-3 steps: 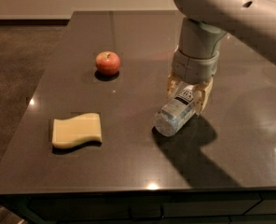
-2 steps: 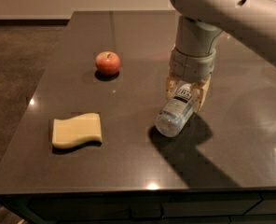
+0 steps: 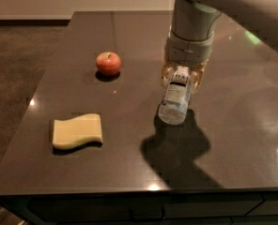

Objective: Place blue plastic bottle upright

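The blue plastic bottle is a clear bluish bottle with a white-and-dark label. It hangs tilted, its base toward the table's front edge and its cap end hidden between the fingers. My gripper is at the right centre of the dark table, pointing down and shut on the bottle's upper part. The bottle's base seems lifted off the surface, with its shadow below it.
A red apple stands to the left of the gripper. A yellow sponge lies at the front left. The table's left edge drops to a carpeted floor. My arm reaches in from the upper right.
The gripper has risen a little with the bottle in it. The bottle's base has come up off the table. The apple and the sponge have not moved.
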`<state>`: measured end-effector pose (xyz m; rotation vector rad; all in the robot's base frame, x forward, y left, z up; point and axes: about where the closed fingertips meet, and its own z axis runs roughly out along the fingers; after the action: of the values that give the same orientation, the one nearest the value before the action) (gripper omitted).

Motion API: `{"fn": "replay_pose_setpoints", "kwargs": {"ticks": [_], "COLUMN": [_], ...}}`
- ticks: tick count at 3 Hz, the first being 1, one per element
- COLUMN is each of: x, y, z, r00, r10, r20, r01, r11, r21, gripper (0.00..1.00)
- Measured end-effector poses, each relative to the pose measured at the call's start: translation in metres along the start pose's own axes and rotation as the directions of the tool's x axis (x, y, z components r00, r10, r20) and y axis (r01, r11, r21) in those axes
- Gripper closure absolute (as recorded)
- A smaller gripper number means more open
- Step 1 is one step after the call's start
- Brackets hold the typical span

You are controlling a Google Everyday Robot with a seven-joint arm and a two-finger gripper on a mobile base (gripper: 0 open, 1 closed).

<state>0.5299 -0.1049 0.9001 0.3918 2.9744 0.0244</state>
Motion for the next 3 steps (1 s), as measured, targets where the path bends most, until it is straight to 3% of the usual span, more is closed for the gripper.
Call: {"fn": "replay_pose_setpoints", "kwargs": {"ticks": [1, 2, 3], "x": [-0.007, -0.010, -0.012], "y": [0.006, 0.010, 0.014], "z": [-0.019, -0.035, -0.050], "r00": [0.981, 0.936, 0.883], "r10": [-0.163, -0.280, -0.346], "r20": [0.103, 0.212, 0.318], "r01": [0.168, 0.307, 0.418], "r11": [0.9849, 0.9457, 0.8865], "r21": [-0.044, -0.107, -0.198], "gripper": [1.00, 1.00, 1.00]}}
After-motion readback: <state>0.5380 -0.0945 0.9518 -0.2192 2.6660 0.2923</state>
